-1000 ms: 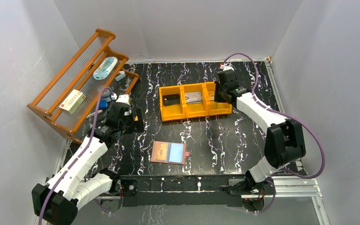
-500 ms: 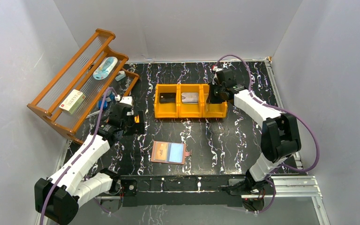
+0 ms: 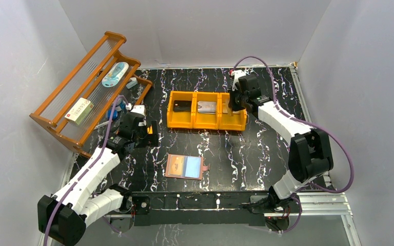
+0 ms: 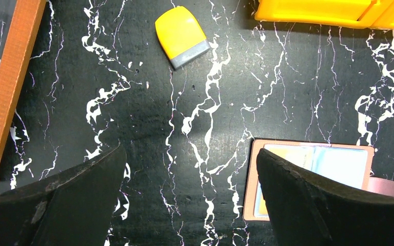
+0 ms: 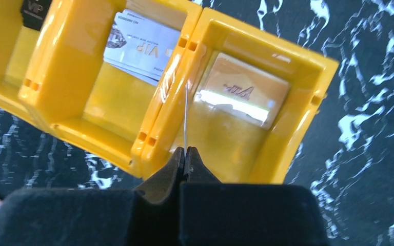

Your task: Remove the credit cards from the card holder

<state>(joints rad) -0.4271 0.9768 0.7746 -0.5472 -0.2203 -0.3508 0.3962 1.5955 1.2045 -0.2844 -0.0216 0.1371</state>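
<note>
The pink card holder lies open on the black table, with an orange card in its left slot; it also shows in the left wrist view. My left gripper is open and empty above bare table, left of the holder. My right gripper is shut on a thin card, seen edge-on, above the orange tray. The tray holds a dark card, a grey VIP card and a tan card.
A wooden rack with a few packets stands at the back left. A small yellow-and-grey block lies on the table between the rack and the tray. White walls close in the table on three sides.
The orange tray has swung straight and shifted left. My right gripper has moved left with it, still shut on the card. My left gripper has hardly moved.
</note>
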